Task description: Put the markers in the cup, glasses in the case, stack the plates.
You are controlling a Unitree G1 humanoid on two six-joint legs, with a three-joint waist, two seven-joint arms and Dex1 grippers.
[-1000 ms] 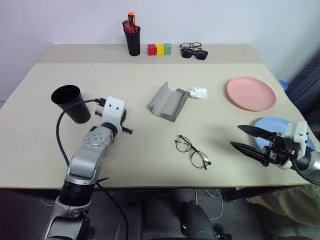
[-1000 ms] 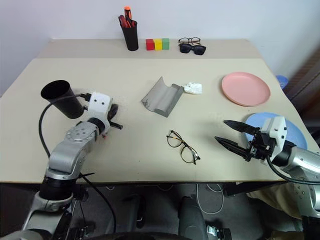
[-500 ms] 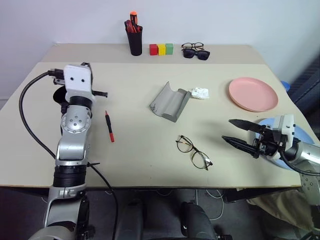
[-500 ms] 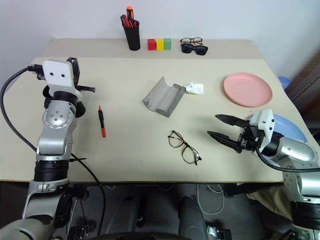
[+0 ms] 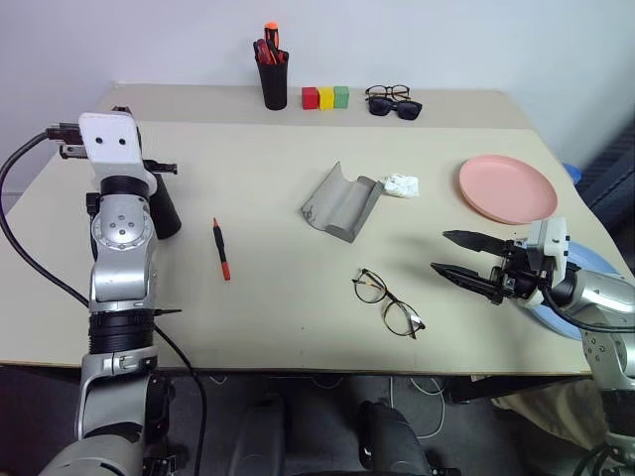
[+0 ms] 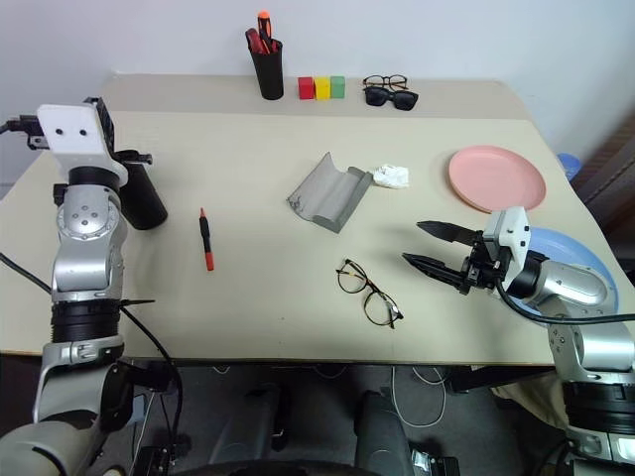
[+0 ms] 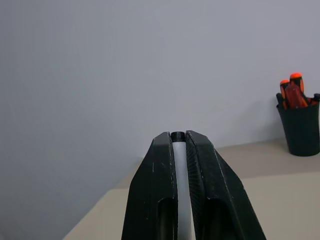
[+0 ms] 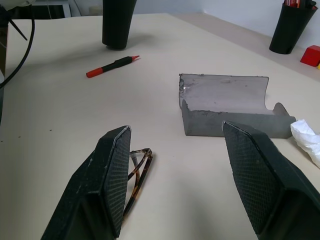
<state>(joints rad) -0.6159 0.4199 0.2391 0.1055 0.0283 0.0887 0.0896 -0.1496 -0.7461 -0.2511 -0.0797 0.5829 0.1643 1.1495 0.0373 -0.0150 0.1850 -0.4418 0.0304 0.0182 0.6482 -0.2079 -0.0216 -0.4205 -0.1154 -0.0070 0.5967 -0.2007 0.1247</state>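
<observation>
left gripper (image 7: 180, 145) risen, white marker (image 7: 178, 150) along fingers

Soft, even indoor light, faint shadows on the table (image 5: 288, 288), all views sharp, no glare.

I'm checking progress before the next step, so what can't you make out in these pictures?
- Cup: mouth and inside hidden behind the left arm, head views.
- White marker: a sliver shows between the left gripper's fingers, left wrist view.
- Blue plate: partly covered by the right arm, head views.
</observation>
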